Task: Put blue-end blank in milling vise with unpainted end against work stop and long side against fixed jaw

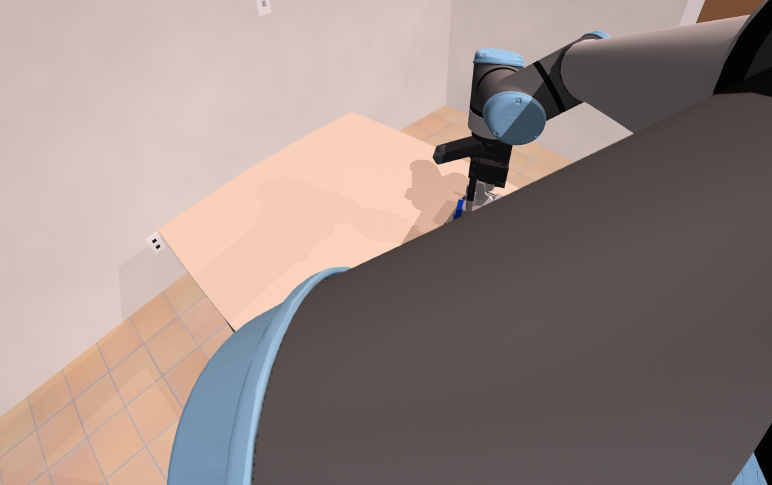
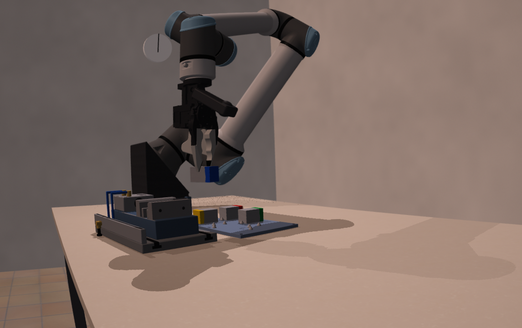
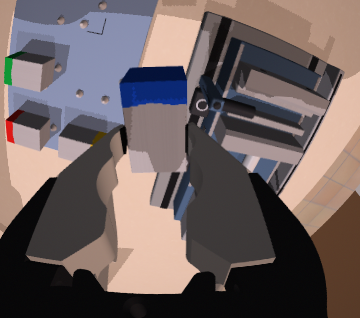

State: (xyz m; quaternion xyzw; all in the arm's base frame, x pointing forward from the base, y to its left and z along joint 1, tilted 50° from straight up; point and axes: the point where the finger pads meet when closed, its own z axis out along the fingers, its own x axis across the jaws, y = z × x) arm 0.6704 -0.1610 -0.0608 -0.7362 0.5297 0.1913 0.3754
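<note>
Vise (image 2: 155, 222) and plate (image 2: 273, 225) side by side on the table (image 2: 336, 285), three blanks on the plate, gripper (image 2: 202, 165) holding a fourth blank (image 2: 203, 174) above both, arm base behind the vise

A: Top view sits high behind the arm, angled down across the tabletop (image 1: 292, 199); the upper arm link (image 1: 527, 313) fills most of the frame, very near the lens.

B: Exterior view is low, near tabletop level, facing the vise (image 2: 161, 222) and plate (image 2: 271, 226) from a distance.

A: Wrist view looks straight down past the end effector (image 3: 155, 145), close. It shares vise and plate with exterior.
</note>
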